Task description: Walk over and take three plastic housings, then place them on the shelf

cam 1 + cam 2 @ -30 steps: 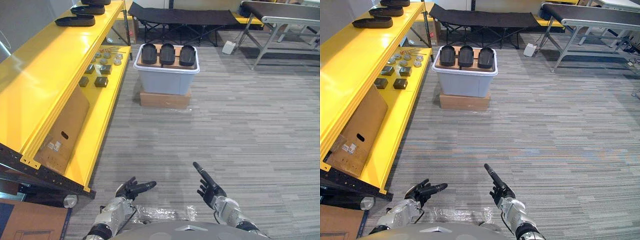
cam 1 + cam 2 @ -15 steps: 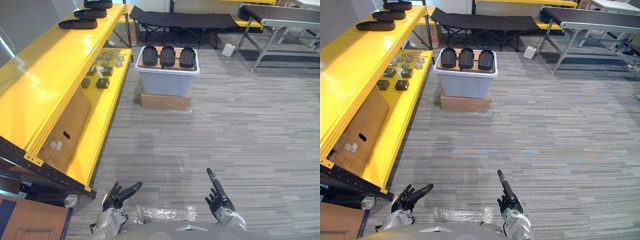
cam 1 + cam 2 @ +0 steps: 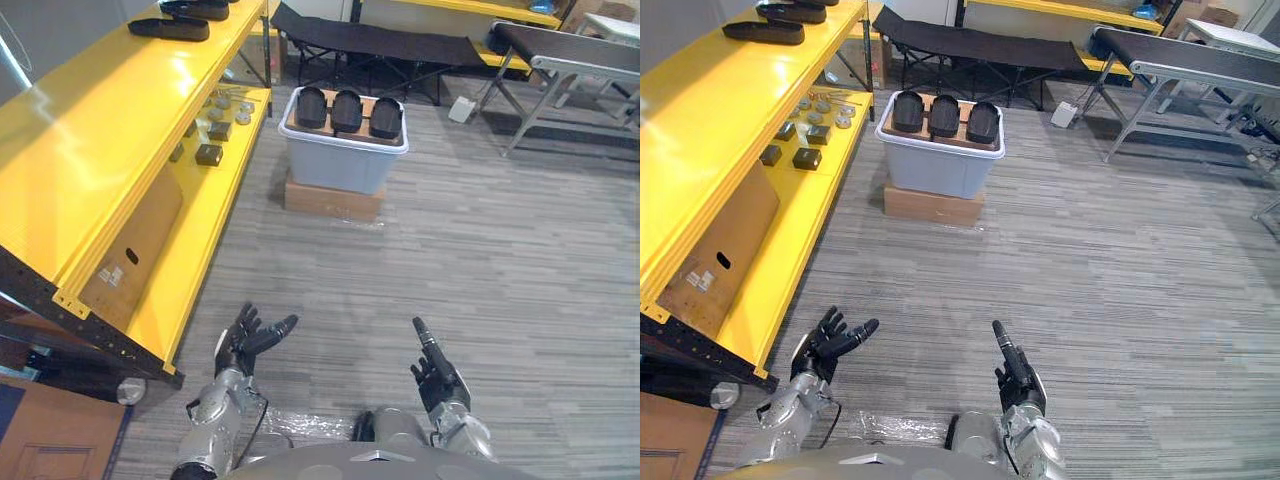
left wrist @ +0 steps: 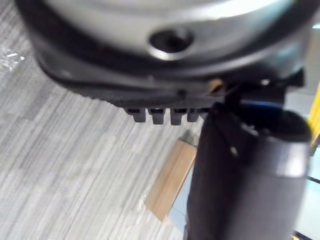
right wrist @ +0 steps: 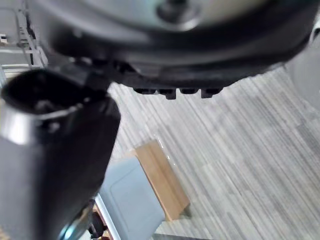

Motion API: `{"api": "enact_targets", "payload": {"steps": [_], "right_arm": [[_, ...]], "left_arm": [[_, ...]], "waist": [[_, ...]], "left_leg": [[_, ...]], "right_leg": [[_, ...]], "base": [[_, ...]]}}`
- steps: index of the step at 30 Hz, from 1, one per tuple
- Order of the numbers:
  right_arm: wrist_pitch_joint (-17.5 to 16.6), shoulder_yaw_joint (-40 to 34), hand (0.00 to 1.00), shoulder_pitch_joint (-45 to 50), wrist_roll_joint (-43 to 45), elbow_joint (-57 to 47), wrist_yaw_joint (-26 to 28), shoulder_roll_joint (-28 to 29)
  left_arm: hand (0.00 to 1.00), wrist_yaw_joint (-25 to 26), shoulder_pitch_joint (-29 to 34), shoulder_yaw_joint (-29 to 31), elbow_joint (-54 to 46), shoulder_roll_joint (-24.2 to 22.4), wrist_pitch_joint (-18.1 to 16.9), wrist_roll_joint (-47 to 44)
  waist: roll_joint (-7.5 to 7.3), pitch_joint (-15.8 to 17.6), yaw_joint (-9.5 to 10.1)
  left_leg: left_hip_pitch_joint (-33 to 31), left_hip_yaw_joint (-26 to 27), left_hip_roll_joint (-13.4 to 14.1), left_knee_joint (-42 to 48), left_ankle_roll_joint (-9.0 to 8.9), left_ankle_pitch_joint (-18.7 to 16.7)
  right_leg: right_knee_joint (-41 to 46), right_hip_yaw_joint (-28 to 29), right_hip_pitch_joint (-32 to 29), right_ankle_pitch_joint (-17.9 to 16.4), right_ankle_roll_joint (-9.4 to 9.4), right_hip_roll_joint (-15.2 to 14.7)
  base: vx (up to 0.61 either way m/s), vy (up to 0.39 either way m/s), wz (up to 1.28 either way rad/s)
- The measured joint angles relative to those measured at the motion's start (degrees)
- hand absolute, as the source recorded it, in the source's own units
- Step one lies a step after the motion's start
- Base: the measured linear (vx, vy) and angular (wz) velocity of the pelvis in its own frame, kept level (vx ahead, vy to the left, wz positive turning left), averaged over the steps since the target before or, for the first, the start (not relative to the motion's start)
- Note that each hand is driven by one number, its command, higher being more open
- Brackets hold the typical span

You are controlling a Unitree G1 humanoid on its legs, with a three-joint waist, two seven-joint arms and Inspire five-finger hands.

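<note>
Three black plastic housings (image 3: 346,108) lie side by side on top of a grey bin (image 3: 340,160) that stands on a brown box (image 3: 331,198), far ahead on the floor. More black housings (image 3: 170,28) rest on the top board of the yellow shelf (image 3: 110,120) at the left. My left hand (image 3: 245,340) is low in front of me, fingers spread and straight, holding nothing. My right hand (image 3: 432,372) is beside it, fingers straight and pointing ahead, also empty. Both hands are well short of the bin.
The yellow shelf's lower board carries small dark blocks (image 3: 209,154) and metal parts (image 3: 225,103), with a cardboard sheet (image 3: 125,255) leaning under the top board. A black folding cot (image 3: 390,45) and a grey metal table (image 3: 575,60) stand behind the bin. Striped grey carpet lies between me and the bin.
The whole picture has shifted, so the camera moved; the bin sits a little lower in view. My left hand has risen; the right hand shows slightly higher.
</note>
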Motion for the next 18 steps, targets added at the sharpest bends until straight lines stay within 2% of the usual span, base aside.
{"api": "enact_targets", "payload": {"steps": [2,3,4,5,6,7,8,9,10,11,12,13,14,15,17,18], "right_arm": [[-0.2,0.3,1.00,0.1,0.0,-0.8,0.1,0.0],[-0.2,0.4,1.00,0.3,-0.1,-0.9,0.2,0.0],[-0.1,0.7,1.00,0.7,-0.1,-1.2,0.6,0.0],[0.0,0.8,1.00,0.8,-0.2,-1.3,1.0,-0.2],[0.1,0.8,1.00,1.2,-0.8,-1.4,1.5,-0.7],[0.7,1.2,1.00,1.8,-2.5,-1.7,1.7,-1.8],[0.9,1.4,1.00,2.0,-3.3,-2.3,1.8,-2.4],[1.2,1.5,1.00,1.4,-4.3,-2.9,1.8,-2.9],[1.4,1.7,1.00,1.2,-4.7,-3.2,1.9,-3.2],[1.8,2.7,1.00,1.6,-5.1,-5.1,2.6,-4.4],[1.9,3.3,1.00,1.5,-5.1,-5.4,2.9,-4.6],[1.9,3.2,1.00,1.0,-5.1,-5.5,2.8,-4.6],[1.8,3.3,1.00,0.4,-5.1,-5.7,2.8,-4.5],[1.7,3.7,1.00,-0.3,-5.1,-5.9,2.8,-4.5],[1.6,5.5,1.00,-2.3,-5.1,-6.4,2.4,-4.6],[1.6,6.7,1.00,-3.1,-5.1,-7.0,2.0,-4.7]], "left_arm": [[1.00,0.0,0.2,0.0,-1.3,0.1,0.0,0.0],[1.00,0.0,0.3,-0.1,-1.3,0.1,0.0,0.0],[1.00,0.0,0.3,-0.6,-1.4,0.3,0.0,0.0],[1.00,0.1,0.3,-1.0,-1.4,0.2,0.0,-0.1],[1.00,0.3,0.4,-2.1,-1.5,0.0,0.1,-0.4],[1.00,0.8,1.2,-3.2,-1.6,-0.6,0.2,-1.5],[1.00,1.0,1.7,-3.3,-2.1,-0.7,0.2,-2.3],[1.00,1.2,1.9,-3.2,-2.9,-1.4,0.2,-3.1],[1.00,1.4,2.2,-3.2,-3.1,-2.0,0.2,-4.0],[1.00,1.8,3.0,-2.6,-3.4,-3.8,0.3,-5.0],[1.00,1.8,3.6,-2.2,-3.4,-4.7,0.5,-5.9],[1.00,1.8,3.9,-2.2,-3.5,-4.7,0.9,-6.9],[1.00,1.8,4.0,-2.1,-3.6,-4.7,1.2,-7.2],[1.00,1.8,4.1,-1.9,-3.9,-4.7,1.3,-7.3],[1.00,1.8,4.5,-1.0,-5.7,-4.8,1.3,-7.3],[1.00,1.9,4.5,-0.7,-6.6,-4.7,1.3,-7.3]], "waist": [[-0.65,0.6,0.26],[-0.79,0.6,0.28],[-1.03,0.5,0.30],[-0.66,0.3,0.28],[1.08,-0.2,0.17],[2.84,-1.9,0.34],[3.83,-2.3,0.37],[4.62,-2.0,0.31],[4.76,-1.9,0.25],[5.54,-1.2,0.33],[5.30,-0.8,0.53],[5.21,-0.7,0.95],[3.98,-0.3,2.04],[3.71,-0.3,2.87],[2.60,0.4,3.67],[2.49,0.7,4.02]], "left_leg": [[1.7,0.7,-0.1,1.3,-1.92,-2.0],[2.1,0.8,-0.1,2.0,-2.44,-2.9],[2.7,0.8,0.0,3.5,-3.39,-5.3],[3.0,0.7,0.8,5.3,-4.22,-7.6],[3.6,0.7,3.0,6.8,-6.02,-10.4],[4.8,1.6,5.8,7.0,-8.41,-11.4],[4.4,2.0,7.2,8.9,-9.08,-11.3],[-0.1,2.3,9.8,20.3,-9.45,-10.5],[-2.9,2.6,11.4,27.2,-8.93,-8.4],[-8.8,1.5,14.6,41.2,-8.75,-5.8],[-11.8,0.2,14.9,47.2,-8.77,-5.9],[-14.0,-1.0,13.6,49.2,-8.51,-6.1],[-16.5,-1.8,11.2,47.0,-8.27,-6.3],[-18.1,-2.0,9.5,42.3,-8.08,-6.3],[-20.9,-2.1,5.2,25.4,-6.75,-5.0],[-22.2,-2.9,2.9,15.3,-7.17,-0.9]], "right_leg": [[-4.5,-0.1,0.5,3.1,-0.77,0.2],[-4.5,0.1,0.7,3.8,-1.94,0.2],[-3.5,0.3,1.0,4.0,-3.78,0.1],[-2.2,0.3,1.3,5.1,-6.10,0.5],[0.1,-0.4,1.4,5.2,-6.88,2.0],[0.4,-1.5,1.9,4.0,-8.39,4.5],[0.4,-1.7,2.1,3.5,-8.83,5.7],[0.3,-1.9,3.0,2.1,-10.07,7.1],[-0.5,-1.6,4.1,2.3,-10.53,7.9],[-3.2,-1.3,7.9,2.1,-11.19,9.9],[-4.8,-1.1,10.7,1.5,-12.11,10.5],[-6.1,-0.5,13.2,0.9,-12.90,10.7],[-7.8,0.9,15.8,0.5,-13.40,10.7],[-9.5,2.0,17.4,0.5,-13.47,10.6],[-11.9,3.9,19.7,0.3,-13.50,10.1],[-12.4,4.8,20.7,-0.3,-12.88,9.4]], "base": [[0.28,-0.118,-0.10],[0.27,-0.183,-0.07],[0.27,-0.234,-0.05],[0.34,-0.297,-0.05],[0.38,-0.309,-0.11],[0.38,-0.248,-0.12],[0.43,-0.241,-0.16],[0.36,-0.195,-0.17],[0.44,-0.248,-0.19],[0.44,-0.215,-0.23],[0.45,-0.187,-0.22],[0.44,-0.135,-0.40],[0.34,-0.095,-0.50],[0.51,-0.089,-0.64],[0.45,-0.016,-0.51],[0.36,0.051,-0.34]]}}
